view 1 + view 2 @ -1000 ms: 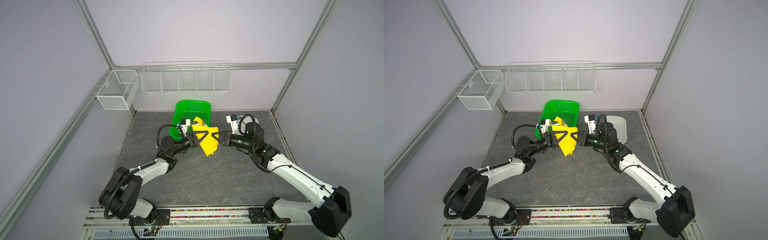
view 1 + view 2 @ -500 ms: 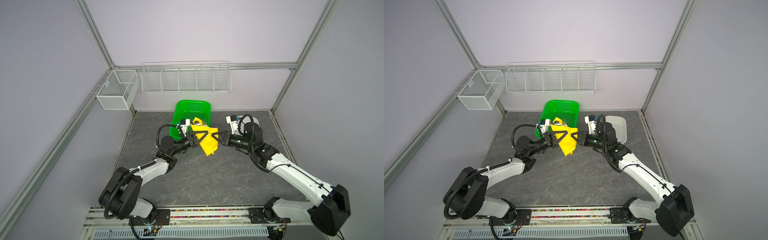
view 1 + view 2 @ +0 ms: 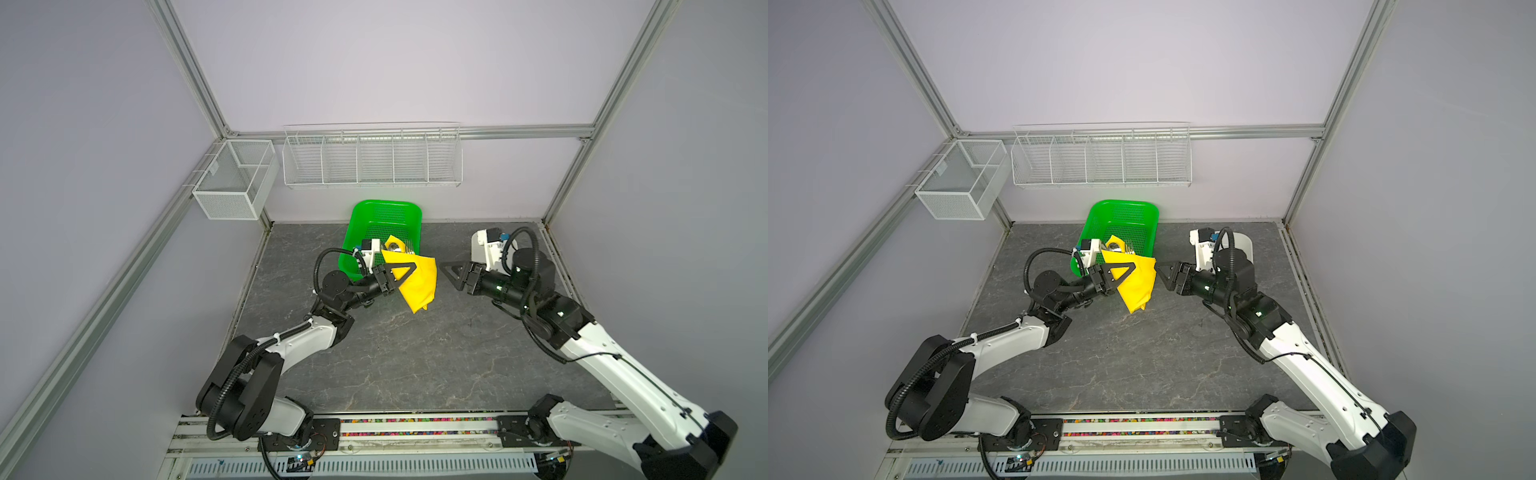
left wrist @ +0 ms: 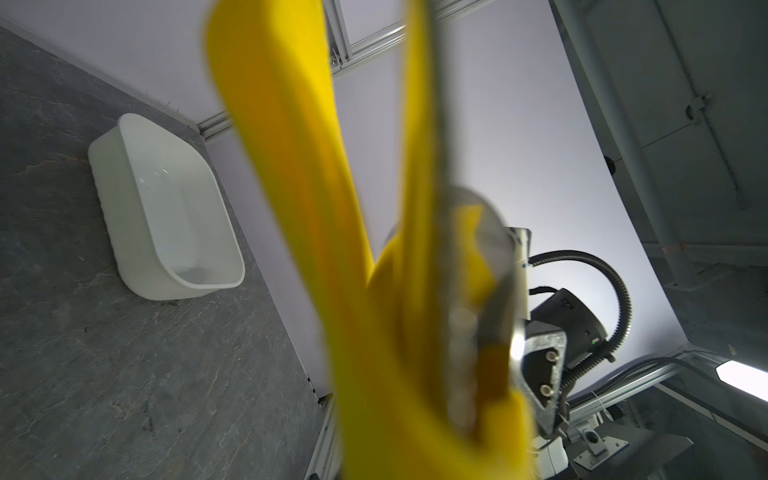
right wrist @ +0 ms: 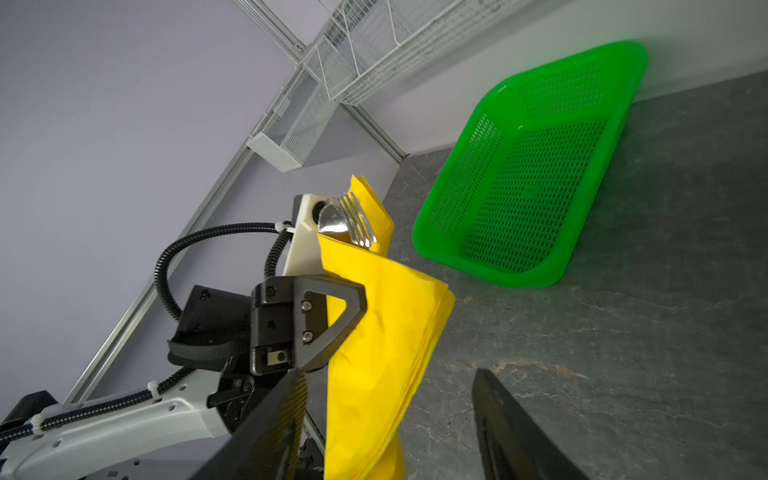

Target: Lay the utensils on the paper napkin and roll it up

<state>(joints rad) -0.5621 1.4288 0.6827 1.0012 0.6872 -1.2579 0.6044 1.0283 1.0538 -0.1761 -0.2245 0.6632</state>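
The left claw (image 3: 406,271) is pinching the yellow paper napkin (image 3: 420,291), which is wrapped loosely around the utensils (image 5: 349,222) and hangs over the grey table (image 3: 415,365) just in front of the green basket (image 3: 382,203). At its upper end the fork tines (image 5: 360,226) and the spoon bowl (image 5: 332,220) stick out. The right claw (image 3: 444,267) is spread open, near the napkin but not touching it

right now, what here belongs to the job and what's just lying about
Job: bright yellow paper napkin, silver metal utensils tucked in it, left gripper clamping it, open right gripper.
Lying about: green perforated plastic basket, white plastic tub, white wire wall racks.
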